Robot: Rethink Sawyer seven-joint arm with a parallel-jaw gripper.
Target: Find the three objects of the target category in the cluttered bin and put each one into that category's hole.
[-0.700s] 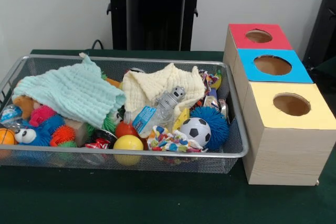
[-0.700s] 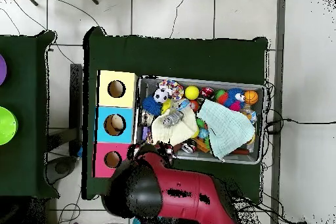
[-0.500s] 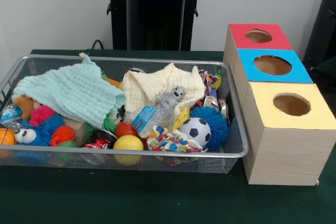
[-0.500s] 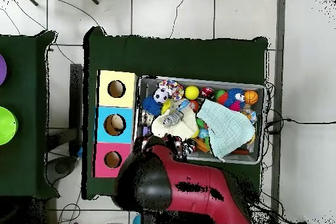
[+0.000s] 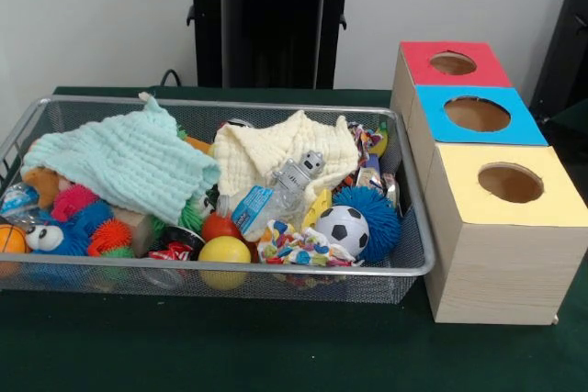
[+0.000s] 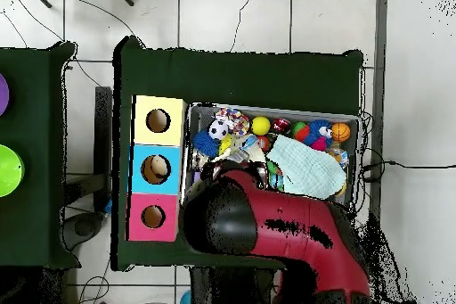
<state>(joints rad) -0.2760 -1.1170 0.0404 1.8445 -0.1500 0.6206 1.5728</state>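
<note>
The bin [image 5: 230, 103] is a wide wire-mesh basket on the green table, packed with toys. It holds a mint cloth [image 5: 129, 167], a cream cloth [image 5: 276, 153], a grey robot toy [image 5: 299, 172], a soccer ball [image 5: 343, 229], a blue spiky ball [image 5: 378, 213] and a yellow ball [image 5: 224, 251]. Beside it stand three wooden boxes with holes in red [image 5: 413, 66], blue [image 5: 528, 121] and yellow [image 5: 459, 199] tops. In the overhead view my red and black arm [image 6: 285, 229] reaches over the bin's [image 6: 356, 119] near side and hides part of the cream cloth. The gripper is hidden under it.
The bin also holds an orange basketball [image 5: 9, 239], a blue plush with eyes [image 5: 55, 236], a plastic bottle [image 5: 262, 207] and a patterned cloth [image 5: 299, 247]. The black pedestal [image 5: 271, 25] stands behind the bin. In the overhead view a second green table [image 6: 31, 153] lies to the left.
In the overhead view the arm has swung further over the bin and now covers part of the cream cloth and of the robot toy. Nothing in the bin has moved in the front view.
</note>
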